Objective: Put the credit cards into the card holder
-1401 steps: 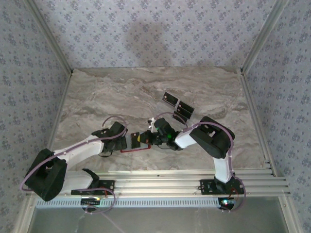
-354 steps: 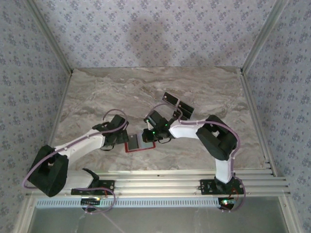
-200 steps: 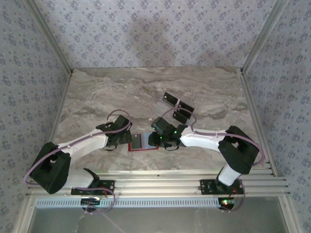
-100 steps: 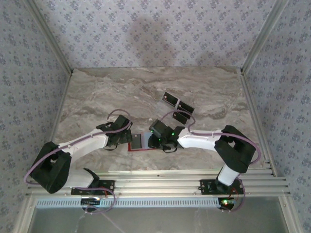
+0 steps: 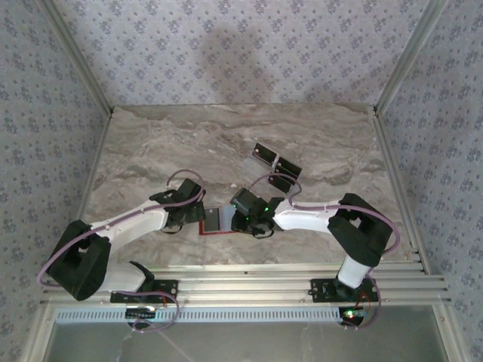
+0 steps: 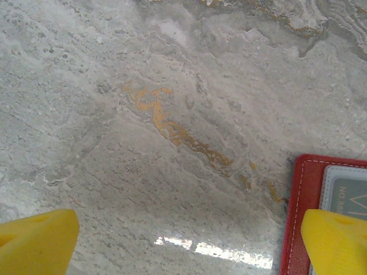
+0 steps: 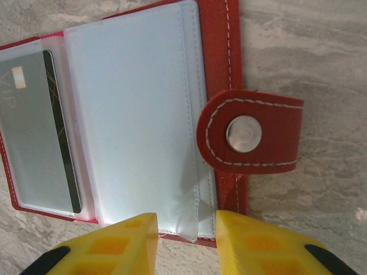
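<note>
Ideally, the sleeve lip (image 7: 179, 220) between the fingers (image 7: 117, 246) of the narrowly parted, empty right end effector (image 7: 183, 240) is pinched squarely; the open card holder (image 7: 221, 34) lies just ahead, beside the wide-released left end effector (image 6: 186, 243).

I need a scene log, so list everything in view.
card holder: one, red, lying open on the table between the grippers
card in the holder: one, grey with a dark stripe, in the clear sleeve away from the snap tab
loose credit cards: three seen, dark, on the table beyond the right arm
table: one, grey marble
walls: blue-grey patterned, around the table
rails: silver, near edge
left gripper: yellow fingers, open, beside the holder
right gripper: yellow fingers apart, at the sleeve's edge
</note>
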